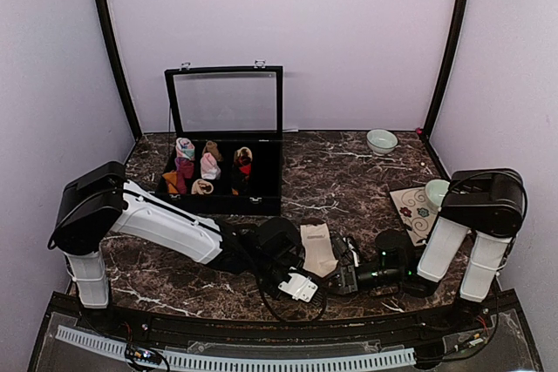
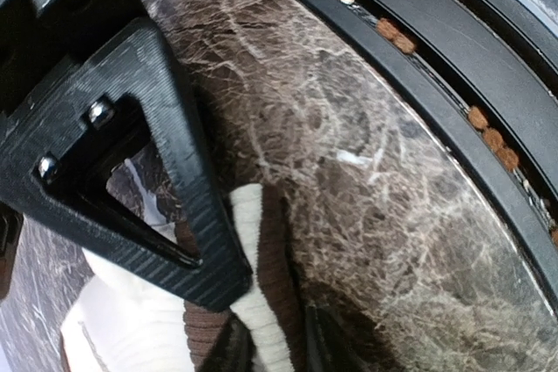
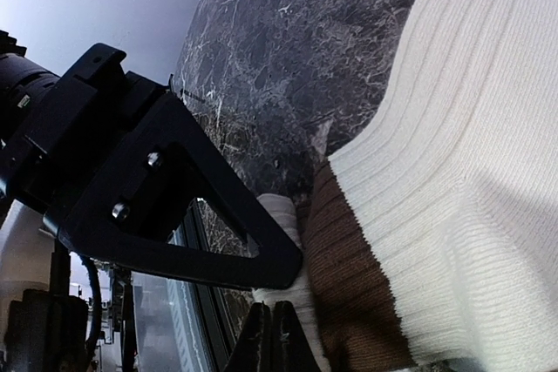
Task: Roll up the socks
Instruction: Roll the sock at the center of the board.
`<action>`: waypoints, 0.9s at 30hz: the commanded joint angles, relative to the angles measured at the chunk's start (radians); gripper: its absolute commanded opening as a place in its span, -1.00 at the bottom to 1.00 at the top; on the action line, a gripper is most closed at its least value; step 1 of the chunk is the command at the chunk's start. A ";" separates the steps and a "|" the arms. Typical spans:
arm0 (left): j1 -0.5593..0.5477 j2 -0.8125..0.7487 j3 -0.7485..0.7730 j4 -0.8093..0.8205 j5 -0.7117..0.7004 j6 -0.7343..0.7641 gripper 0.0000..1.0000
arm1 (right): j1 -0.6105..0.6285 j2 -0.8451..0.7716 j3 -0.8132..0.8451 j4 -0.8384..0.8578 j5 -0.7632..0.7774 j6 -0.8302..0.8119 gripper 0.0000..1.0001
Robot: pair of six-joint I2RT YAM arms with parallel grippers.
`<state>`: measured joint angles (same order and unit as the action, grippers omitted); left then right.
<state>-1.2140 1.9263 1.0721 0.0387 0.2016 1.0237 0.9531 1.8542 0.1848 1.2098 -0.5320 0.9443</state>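
A cream sock [image 1: 317, 248] with a brown cuff lies on the marble table, near the front edge and between my two grippers. In the left wrist view, my left gripper [image 2: 266, 315] is closing on the sock's cuff end, around a cream ribbed band [image 2: 253, 241] and brown fabric [image 2: 279, 276]. In the right wrist view, my right gripper [image 3: 283, 294] is shut on a cream fold next to the brown cuff [image 3: 349, 285]. The sock's cream body [image 3: 471, 172] spreads to the right. In the top view both grippers, left [image 1: 307, 278] and right [image 1: 336, 282], meet at the sock's near end. The black argyle socks are not clearly in view.
An open black box [image 1: 261, 202] with a glass lid holds rolled sock bundles at the back left. A pale bowl [image 1: 381, 140] stands at the back right. A second pale bowl sits on a patterned mat [image 1: 410, 211] at the right. The table's raised front rim [image 2: 453, 84] runs close by.
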 commanded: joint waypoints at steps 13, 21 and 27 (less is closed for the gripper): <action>0.042 0.039 0.110 -0.303 0.119 -0.033 -1.00 | 0.004 -0.330 -0.044 -0.646 0.287 -0.178 -0.29; 0.119 0.157 0.297 -0.581 0.317 -0.057 -1.00 | 0.216 -0.940 -0.062 -1.020 0.848 -0.223 0.93; 0.137 0.278 0.449 -0.736 0.388 -0.034 -1.00 | 0.246 -1.394 -0.130 -1.143 1.099 -0.131 0.99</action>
<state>-1.0813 2.1162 1.4525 -0.4786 0.5285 0.9836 1.1912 0.6315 0.1089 0.2123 0.2798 0.7361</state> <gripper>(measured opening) 0.030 0.992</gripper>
